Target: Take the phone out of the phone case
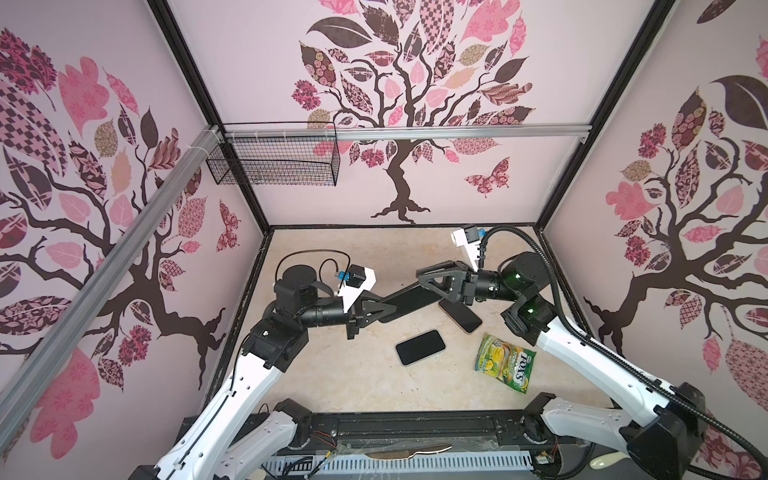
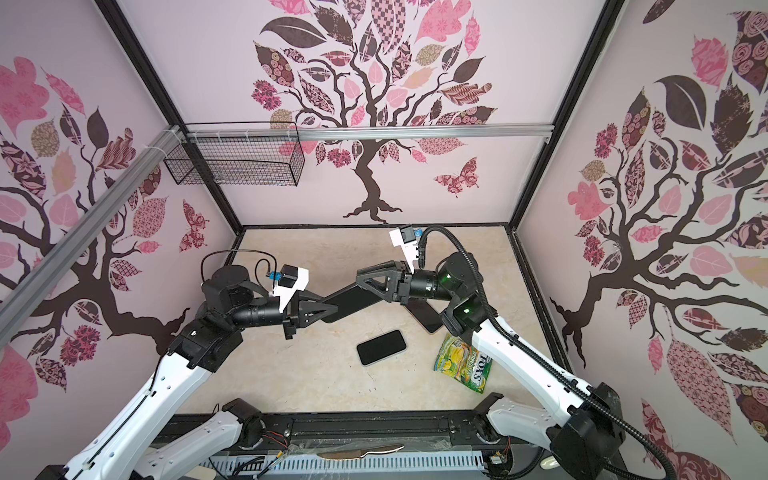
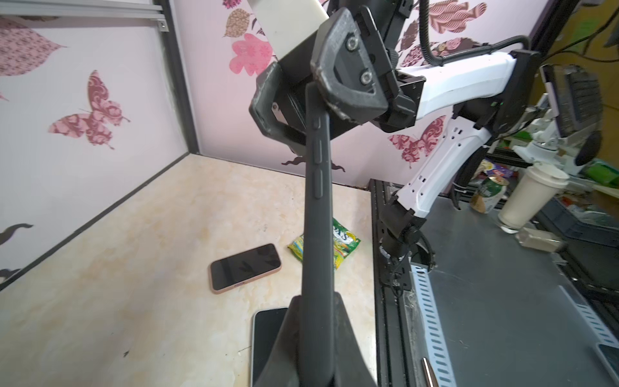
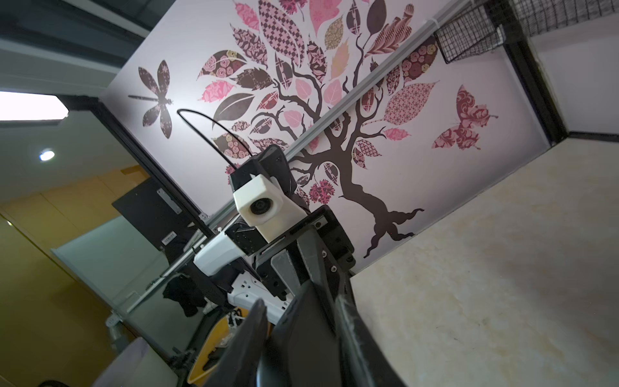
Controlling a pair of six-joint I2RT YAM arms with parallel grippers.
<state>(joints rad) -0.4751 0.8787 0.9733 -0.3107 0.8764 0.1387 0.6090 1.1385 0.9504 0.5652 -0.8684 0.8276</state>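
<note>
Case [image 3: 316, 217] aloft over table [image 1: 353, 374], spanning both grippers. Left gripper [image 1: 388, 309] clamped on one end. Right gripper [image 1: 420, 277] jaws spread, loosely straddling other end. Phone inside: can't tell. Likely light, rubbery, flexes. Pinch rim corner, peel back, avoid buttons [image 3: 317, 157].

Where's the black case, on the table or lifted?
Lifted. The case hangs above the table, one end clamped in the left gripper, the other between the jaws of the right gripper.

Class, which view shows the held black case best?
Left wrist: the case lies edge-on, side buttons clear. Both top views show its broad face, small and featureless; right wrist shows only one end.
</note>
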